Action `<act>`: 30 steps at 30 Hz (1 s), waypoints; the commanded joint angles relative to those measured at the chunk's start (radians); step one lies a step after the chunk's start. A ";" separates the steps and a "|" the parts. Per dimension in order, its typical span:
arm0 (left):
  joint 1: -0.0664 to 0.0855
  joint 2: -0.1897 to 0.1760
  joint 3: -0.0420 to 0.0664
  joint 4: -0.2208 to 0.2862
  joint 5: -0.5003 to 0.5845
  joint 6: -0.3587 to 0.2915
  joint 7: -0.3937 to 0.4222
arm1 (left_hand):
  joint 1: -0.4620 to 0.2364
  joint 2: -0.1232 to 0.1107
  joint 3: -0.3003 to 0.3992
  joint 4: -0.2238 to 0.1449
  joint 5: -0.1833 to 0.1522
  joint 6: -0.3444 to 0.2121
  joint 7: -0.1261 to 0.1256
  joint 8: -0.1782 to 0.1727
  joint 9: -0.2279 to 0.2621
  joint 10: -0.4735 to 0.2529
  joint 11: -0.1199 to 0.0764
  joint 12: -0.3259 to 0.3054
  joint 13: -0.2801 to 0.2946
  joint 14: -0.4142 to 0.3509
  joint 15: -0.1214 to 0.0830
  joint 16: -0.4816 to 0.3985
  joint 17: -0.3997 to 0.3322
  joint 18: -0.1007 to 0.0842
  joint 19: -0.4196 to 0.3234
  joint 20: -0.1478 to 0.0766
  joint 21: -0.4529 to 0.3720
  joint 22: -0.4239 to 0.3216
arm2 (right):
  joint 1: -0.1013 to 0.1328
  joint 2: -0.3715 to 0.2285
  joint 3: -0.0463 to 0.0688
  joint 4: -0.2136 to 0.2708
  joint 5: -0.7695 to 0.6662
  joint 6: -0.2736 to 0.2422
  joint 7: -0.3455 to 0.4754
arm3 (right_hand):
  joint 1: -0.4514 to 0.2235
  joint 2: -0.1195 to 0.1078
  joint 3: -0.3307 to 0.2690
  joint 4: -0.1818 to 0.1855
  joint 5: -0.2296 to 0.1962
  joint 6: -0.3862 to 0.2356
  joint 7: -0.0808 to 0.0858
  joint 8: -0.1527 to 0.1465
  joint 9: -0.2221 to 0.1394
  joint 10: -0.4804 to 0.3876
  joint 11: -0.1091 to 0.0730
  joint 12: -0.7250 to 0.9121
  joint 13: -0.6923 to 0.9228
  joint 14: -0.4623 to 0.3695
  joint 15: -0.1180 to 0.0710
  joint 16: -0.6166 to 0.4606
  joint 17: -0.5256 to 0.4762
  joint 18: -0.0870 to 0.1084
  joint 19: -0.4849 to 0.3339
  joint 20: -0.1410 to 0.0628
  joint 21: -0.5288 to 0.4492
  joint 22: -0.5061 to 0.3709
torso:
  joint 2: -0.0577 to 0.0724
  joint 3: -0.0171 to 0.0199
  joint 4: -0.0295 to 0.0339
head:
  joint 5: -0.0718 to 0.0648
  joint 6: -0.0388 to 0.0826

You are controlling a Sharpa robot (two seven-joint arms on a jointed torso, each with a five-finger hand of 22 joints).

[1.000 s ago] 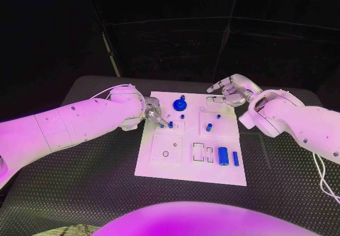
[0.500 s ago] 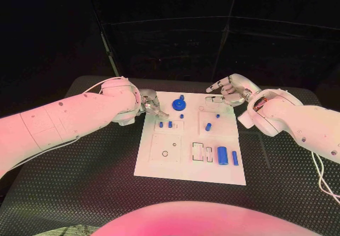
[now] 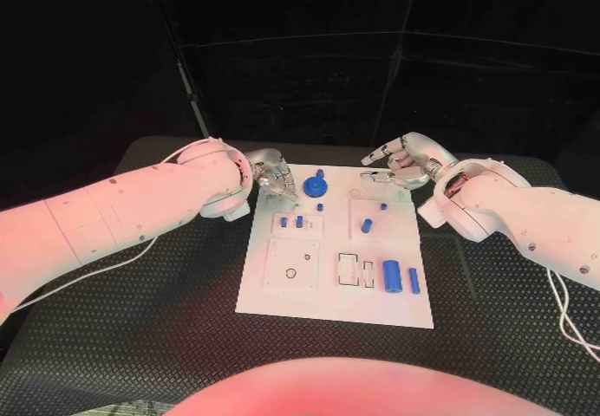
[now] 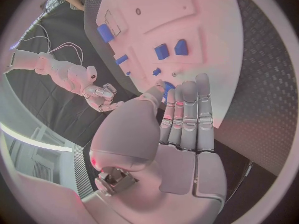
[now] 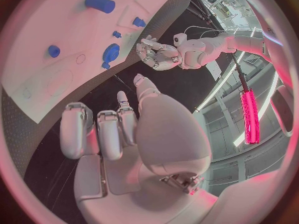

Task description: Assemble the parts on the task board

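- The white board (image 3: 337, 260) lies in the middle of the head view, on the black table (image 3: 150, 329), its outline looking nearly square.
- The left hand (image 3: 269, 178) hovers at the board's upper left corner. Its fingers (image 4: 187, 114) lie straight and close together in the left wrist view, holding nothing.
- The right hand (image 3: 398, 162) hangs over the board's upper right corner, fingers loosely curled and apart, with nothing seen in them.
- Blue parts sit across the board: a round knob (image 3: 316, 185) at upper centre, two small blocks (image 3: 291, 222) just below the left hand, a short peg (image 3: 368, 225) right of centre, tilted slightly.
- A large cylinder (image 3: 393, 276) and a thin bar (image 3: 414, 280) lie at the lower right, side by side, both pointing up and down the frame.
- Judged step: between picks, neither hand committed to a part (the two blocks are nearest the left hand).
- The next move likely calls for lowering a hand over one part, pinching it across its narrow side, and lining its long axis up with its slot.
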 commanded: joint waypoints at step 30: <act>0.005 0.147 -0.074 -0.114 -0.440 -0.072 0.248 | 0.005 -0.153 0.043 0.030 -0.006 0.155 -0.033 -0.231 -0.295 0.108 -0.014 -0.292 -0.341 0.431 -0.046 0.587 0.354 -0.056 0.427 -0.031 0.514 0.399 | 0.002 0.003 0.001 0.004 -0.001 -0.004 0.012 | -0.007 0.005 0.001 -0.005 0.006 0.003 0.000 0.003 -0.001 -0.011 -0.003 -0.010 0.031 0.057 -0.006 -0.008 0.036 0.014 -0.013 0.002 -0.013 -0.014 | 0.003 -0.0004 -0.0044 | -0.013 0.012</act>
